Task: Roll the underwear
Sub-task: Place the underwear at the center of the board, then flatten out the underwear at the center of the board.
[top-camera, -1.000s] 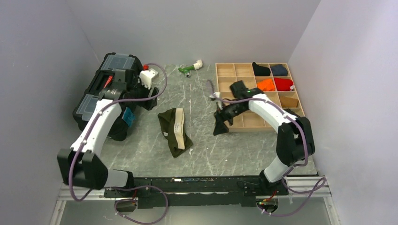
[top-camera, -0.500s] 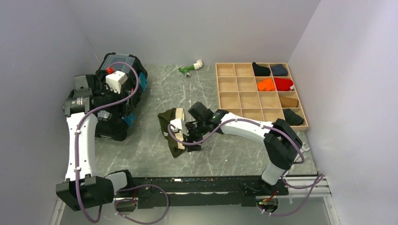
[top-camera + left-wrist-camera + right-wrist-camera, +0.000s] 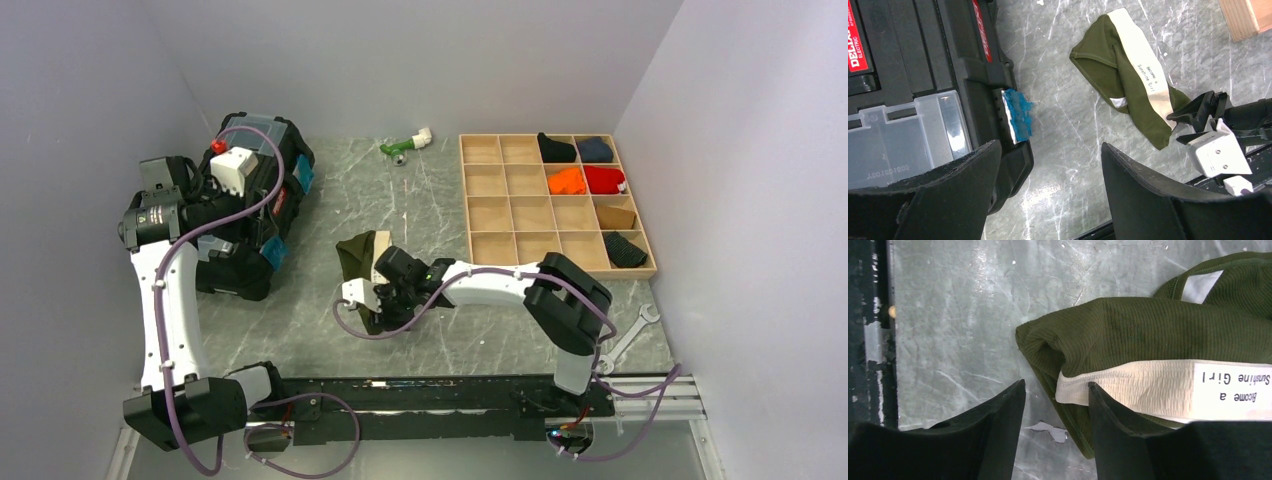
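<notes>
Both open: right pincer [image 3: 1057,385] straddles end of olive-green, cream-banded cloth underwear [image 3: 1128,90], set to pinch; left pincer [image 3: 1050,147] well apart.

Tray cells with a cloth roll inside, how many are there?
6, in the right columns of the tray: black roll and navy roll in the far row; orange roll and red roll next; brown roll; black ribbed roll nearest. None looks hidden.

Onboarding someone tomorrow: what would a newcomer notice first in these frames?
The olive-green underwear with its cream waistband lies crumpled mid-table. The right hand is low over its near end, fingers apart around the waistband's tip. At far right, a wooden tray holds an orange roll and a red roll; at left sits a black toolbox.
</notes>
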Motion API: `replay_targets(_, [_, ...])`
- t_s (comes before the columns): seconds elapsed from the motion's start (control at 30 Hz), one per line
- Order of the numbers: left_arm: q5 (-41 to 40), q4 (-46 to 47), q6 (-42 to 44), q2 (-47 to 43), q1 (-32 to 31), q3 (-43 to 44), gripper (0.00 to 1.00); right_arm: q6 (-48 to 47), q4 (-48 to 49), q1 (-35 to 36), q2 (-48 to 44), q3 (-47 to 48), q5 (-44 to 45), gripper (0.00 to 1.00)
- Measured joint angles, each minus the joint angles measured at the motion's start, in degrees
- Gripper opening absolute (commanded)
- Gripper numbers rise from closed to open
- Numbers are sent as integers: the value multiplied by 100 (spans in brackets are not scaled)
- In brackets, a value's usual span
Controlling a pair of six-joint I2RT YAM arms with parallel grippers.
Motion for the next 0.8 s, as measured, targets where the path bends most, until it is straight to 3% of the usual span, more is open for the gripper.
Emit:
replay_targets(0.2, [2, 4, 35, 0, 0, -120, 78, 72, 164, 68, 199, 0, 367, 29])
replay_targets(0.47, [96, 0, 103, 0, 0, -162, 78, 107, 184, 68, 210, 26, 835, 14])
replay_targets(0.57, [155, 4, 127, 0, 0, -205, 78, 105, 63, 66, 210, 131, 901, 13])
replay_targets(0.8, [256, 11, 205, 0, 0, -448, 78, 136, -278, -17, 184, 446, 905, 20])
